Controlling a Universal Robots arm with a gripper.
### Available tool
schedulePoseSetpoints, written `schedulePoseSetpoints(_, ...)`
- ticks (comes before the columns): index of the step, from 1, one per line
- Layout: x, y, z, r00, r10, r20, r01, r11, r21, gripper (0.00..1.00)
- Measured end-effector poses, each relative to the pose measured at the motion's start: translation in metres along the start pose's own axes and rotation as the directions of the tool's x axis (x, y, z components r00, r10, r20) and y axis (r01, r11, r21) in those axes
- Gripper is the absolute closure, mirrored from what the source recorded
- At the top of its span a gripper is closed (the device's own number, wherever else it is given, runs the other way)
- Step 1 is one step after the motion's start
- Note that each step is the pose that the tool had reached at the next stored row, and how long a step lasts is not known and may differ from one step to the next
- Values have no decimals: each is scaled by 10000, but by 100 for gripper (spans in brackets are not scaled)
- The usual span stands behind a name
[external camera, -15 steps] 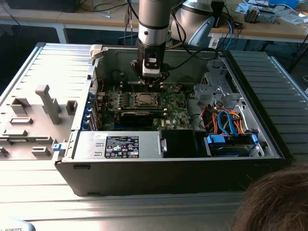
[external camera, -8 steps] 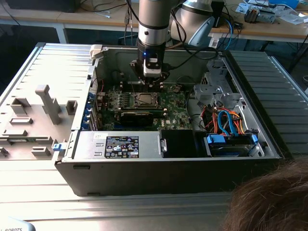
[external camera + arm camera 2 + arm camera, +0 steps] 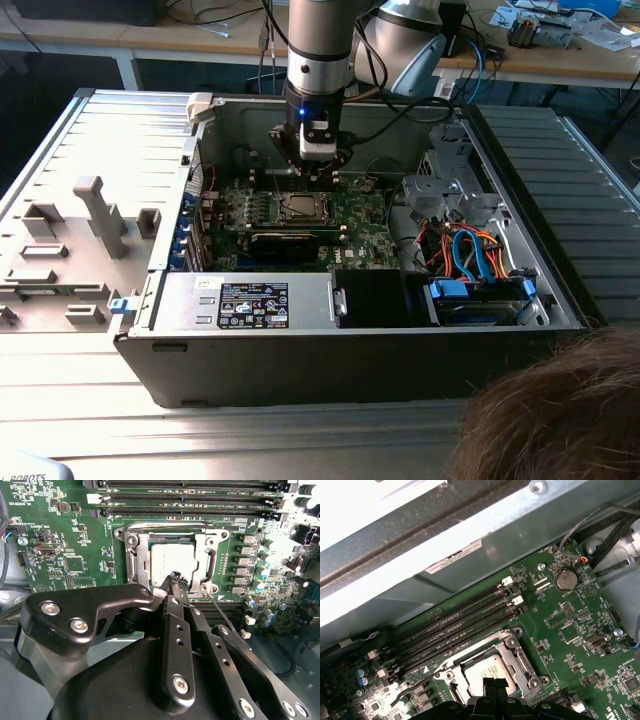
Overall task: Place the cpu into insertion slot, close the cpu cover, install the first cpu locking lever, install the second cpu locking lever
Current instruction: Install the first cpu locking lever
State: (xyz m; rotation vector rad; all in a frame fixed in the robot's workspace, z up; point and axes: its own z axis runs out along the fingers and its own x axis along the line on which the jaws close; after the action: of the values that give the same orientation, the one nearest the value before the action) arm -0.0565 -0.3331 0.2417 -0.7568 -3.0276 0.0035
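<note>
Lab room, open PC case (image 3: 300,365) lying on a ribbed metal tabletop (image 3: 250,440). The cpu (image 3: 172,560) sits in the slot (image 3: 125,532) with the cover (image 3: 142,555) down around it. The fingers (image 3: 172,610) are pressed together, nothing clearly pinched, with the tips right at the cover's edge and the cpu straight ahead of them. A thin rod, probably a lever (image 3: 222,612), runs off just beside the tips.

Open PC case (image 3: 300,370) on metal table (image 3: 250,430). RAM slots (image 3: 455,630), coin battery (image 3: 565,579) on green mobo (image 3: 555,630). Orange/blue cables (image 3: 470,250) inside case toward the exterior view's right; person's hair (image 3: 560,410) in foreground.
</note>
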Motion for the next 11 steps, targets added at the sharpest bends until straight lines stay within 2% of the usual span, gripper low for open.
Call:
schedulePoseSetpoints(3,0,0,0,10000,-81,1,81,10000,1,89)
schedulePoseSetpoints(5,0,0,0,9990,-441,3,441,9990,9,89)
schedulePoseSetpoints(7,0,0,0,9967,-814,5,814,9967,16,89)
schedulePoseSetpoints(11,0,0,0,9957,-929,6,929,9957,18,89)
